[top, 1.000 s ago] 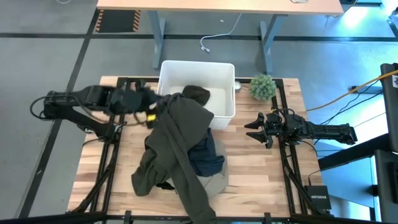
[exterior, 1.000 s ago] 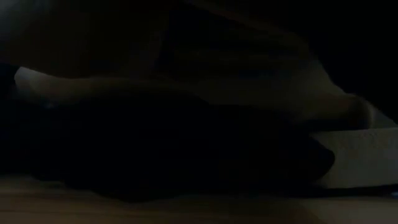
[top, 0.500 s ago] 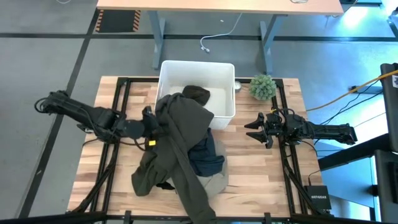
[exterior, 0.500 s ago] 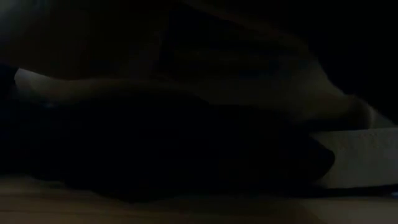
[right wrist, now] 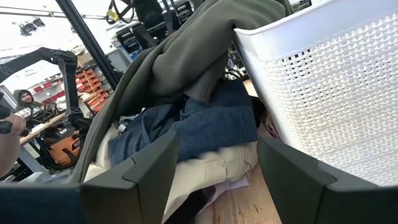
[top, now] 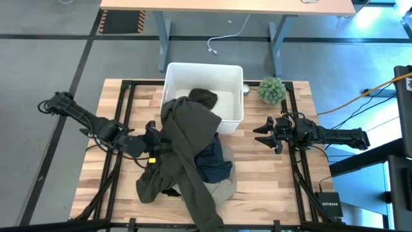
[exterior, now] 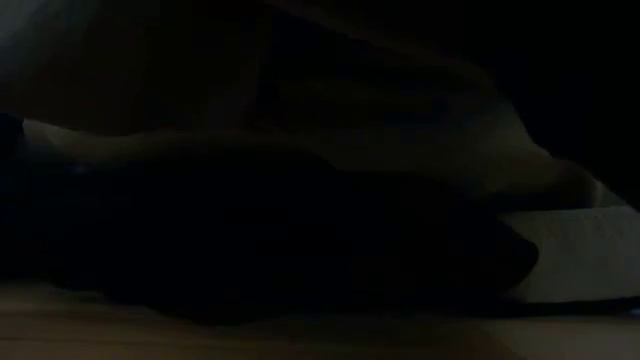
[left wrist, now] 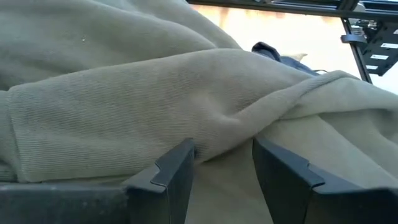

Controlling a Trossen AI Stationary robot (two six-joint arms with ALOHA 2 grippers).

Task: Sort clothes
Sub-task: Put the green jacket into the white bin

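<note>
The dark olive green garment (top: 183,145) drapes from inside the white bin (top: 235,96) over its front rim onto the bench (top: 270,187), covering a heap with a dark blue garment (top: 212,164) and a khaki-beige garment (top: 222,191) just before the bin. The left pincer (top: 154,138), fingers (left wrist: 177,171) spread, presses against the olive fabric beside the heap. The right pincer (top: 262,134) hangs released, right of the bin, near a small green plant (top: 271,89).

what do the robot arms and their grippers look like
Both arms are dark, slim, jointed tubes. The left arm has black cable looped at its outer end and a small yellow mark near the left gripper. The right arm ends in the right gripper, with two flat, dark, angular fingers.
</note>
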